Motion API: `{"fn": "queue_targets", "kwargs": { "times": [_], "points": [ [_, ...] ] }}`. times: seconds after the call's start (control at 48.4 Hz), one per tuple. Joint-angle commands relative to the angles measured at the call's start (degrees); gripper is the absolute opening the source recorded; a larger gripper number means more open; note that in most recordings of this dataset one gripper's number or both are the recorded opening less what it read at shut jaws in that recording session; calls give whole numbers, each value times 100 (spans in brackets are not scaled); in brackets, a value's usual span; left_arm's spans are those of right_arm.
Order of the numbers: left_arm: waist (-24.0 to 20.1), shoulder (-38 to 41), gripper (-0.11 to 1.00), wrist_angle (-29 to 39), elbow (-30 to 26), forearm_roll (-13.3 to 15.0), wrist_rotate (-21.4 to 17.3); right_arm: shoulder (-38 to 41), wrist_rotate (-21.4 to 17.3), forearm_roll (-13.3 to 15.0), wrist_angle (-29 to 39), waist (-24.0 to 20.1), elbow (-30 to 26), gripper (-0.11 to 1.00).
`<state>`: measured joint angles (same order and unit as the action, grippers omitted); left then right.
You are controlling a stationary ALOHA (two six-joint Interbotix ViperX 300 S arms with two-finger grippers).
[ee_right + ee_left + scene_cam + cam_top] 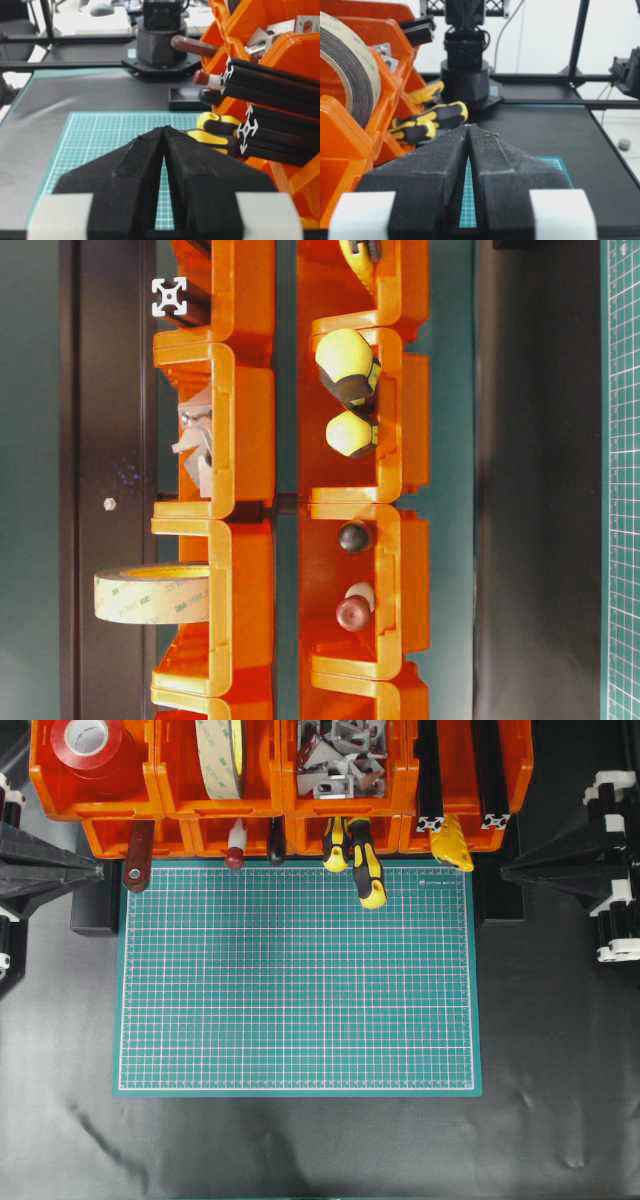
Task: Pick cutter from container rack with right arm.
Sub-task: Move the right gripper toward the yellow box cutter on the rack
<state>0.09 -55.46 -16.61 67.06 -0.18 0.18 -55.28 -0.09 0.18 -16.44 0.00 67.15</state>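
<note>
At the far left of the overhead view the left hand (100, 870) rests at the mat's upper left corner, its tips pressed together on nothing. The rack (165, 795) spans the top edge: red tape (88, 740), then a pale tape roll (222, 755) whose liner reads "3M" in the table-level view, then grey metal brackets (340, 760), then black extrusions (455, 770). Below, two yellow-and-black handles (365, 865) overhang the green mat (300, 980); the cutter (452, 842) pokes from the lower right bin, tip over the mat's upper right corner. The mat is bare, black desk (300, 1150) around it. At right, the right hand (503, 870) is likewise closed and holds nothing.
</note>
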Motion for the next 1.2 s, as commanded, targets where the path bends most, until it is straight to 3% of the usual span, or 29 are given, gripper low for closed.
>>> {"fn": "queue_targets", "kwargs": {
  "times": [0.0,0.062,0.124,0.393,0.683,0.91,1.013,1.179],
  "points": [
    [-26,79,6,88,-325,-176,88,18,-35,-35,-35,-18,-105,2],
    [-35,105,1,308,-501,-176,97,-18,-44,-35,334,-26,-255,6],
    [-35,132,0,545,-668,-185,88,-35,-35,-35,940,-35,-466,-1],
    [-35,141,0,1037,-949,-185,114,35,44,70,3463,-448,-1547,-1],
    [-26,378,0,1055,-993,-185,114,527,18,369,4975,-958,-2259,-1],
    [9,457,0,1055,-1011,-193,114,1125,-352,1582,5537,-1380,-2733,-1],
    [18,431,0,1072,-1011,-185,114,1433,-835,2188,5818,-1582,-2839,-1],
    [18,413,0,1072,-1011,-185,114,1714,-1608,2900,6144,-2127,-2733,-1]
  ]
}}
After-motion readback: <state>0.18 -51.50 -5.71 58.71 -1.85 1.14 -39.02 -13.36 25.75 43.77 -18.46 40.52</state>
